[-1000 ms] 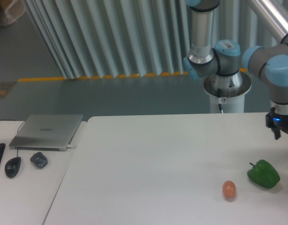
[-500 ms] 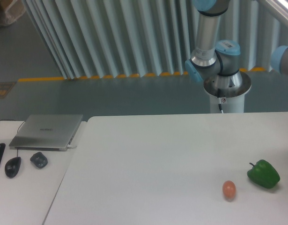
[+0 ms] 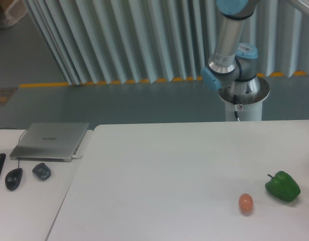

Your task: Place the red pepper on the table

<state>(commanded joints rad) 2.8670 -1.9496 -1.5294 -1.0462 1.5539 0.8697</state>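
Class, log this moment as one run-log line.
gripper: out of view | red pepper: not visible | glossy green bell pepper, small orange egg-shaped object: on white table

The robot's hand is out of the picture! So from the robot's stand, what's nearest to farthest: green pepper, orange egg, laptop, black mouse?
1. Green pepper, front right, and orange egg-shaped object beside it: too close to call.
2. Laptop, far left.
3. Black mouse, farthest left.

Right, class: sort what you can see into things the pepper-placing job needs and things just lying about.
Job:
- table
- robot arm
The red pepper and the pincer are out of view.

Lying about:
- green pepper
- orange egg-shaped object
- laptop
- two mice
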